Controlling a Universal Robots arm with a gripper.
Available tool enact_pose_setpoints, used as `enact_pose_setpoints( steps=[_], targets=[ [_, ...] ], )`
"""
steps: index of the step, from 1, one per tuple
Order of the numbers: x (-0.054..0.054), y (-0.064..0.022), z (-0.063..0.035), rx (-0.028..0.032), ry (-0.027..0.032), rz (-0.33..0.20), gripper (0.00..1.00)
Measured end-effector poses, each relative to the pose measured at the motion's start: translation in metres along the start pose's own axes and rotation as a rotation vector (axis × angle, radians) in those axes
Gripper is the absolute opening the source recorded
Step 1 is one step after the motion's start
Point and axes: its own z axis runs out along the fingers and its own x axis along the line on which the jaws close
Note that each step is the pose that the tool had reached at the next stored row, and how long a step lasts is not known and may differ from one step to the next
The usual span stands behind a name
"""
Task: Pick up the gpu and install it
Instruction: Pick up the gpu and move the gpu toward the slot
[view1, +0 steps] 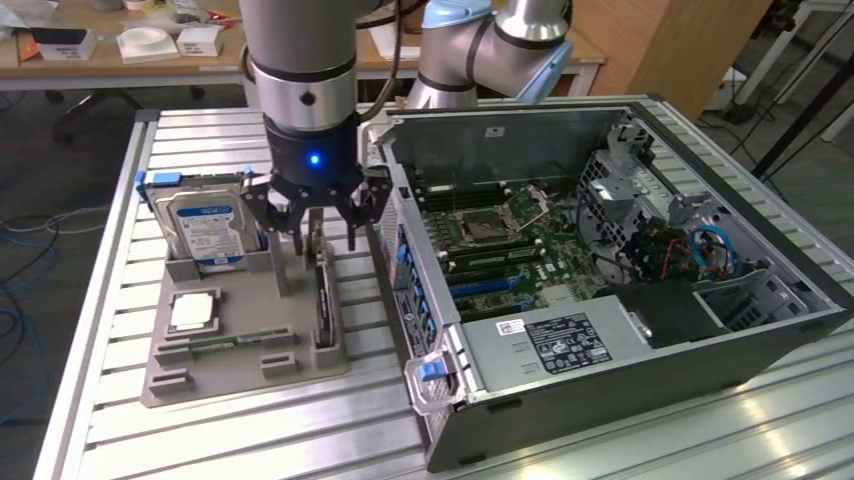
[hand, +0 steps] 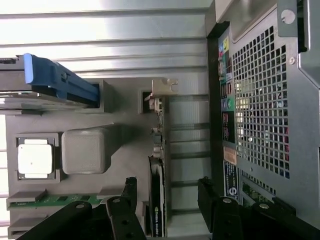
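Your gripper (view1: 318, 222) hangs over grey moulded holder tray (view1: 214, 378). Black fingers (hand: 127, 192) spread wide, holding nothing.

GPU (view1: 322, 305), thin dark circuit card w/ silver bracket at one end, stands on edge in slot along tray edge nearest open black PC case (view1: 667, 385). Long axis runs parallel to that edge.

Key relation: card sits below fingers, in line w/ gap btw. them, one finger each side. No contact.

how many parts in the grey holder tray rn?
4: hard drive upright at the exterior view's far end, CPU flat in the middle, memory stick on edge nearest the camera, gpu on edge along the side toward the computer case. The gripper may hide a bit of tray.
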Motion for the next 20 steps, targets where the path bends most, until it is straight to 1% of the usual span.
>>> enact_pose_setpoints(
  steps=[14,20],
  targets=[
    [0.005,-0.0128,0.0182,0.0001,0.0001,0.0,0.6],
    [0.006,-0.0178,0.0274,0.0,0.0,0.0,0.6]
  ],
)
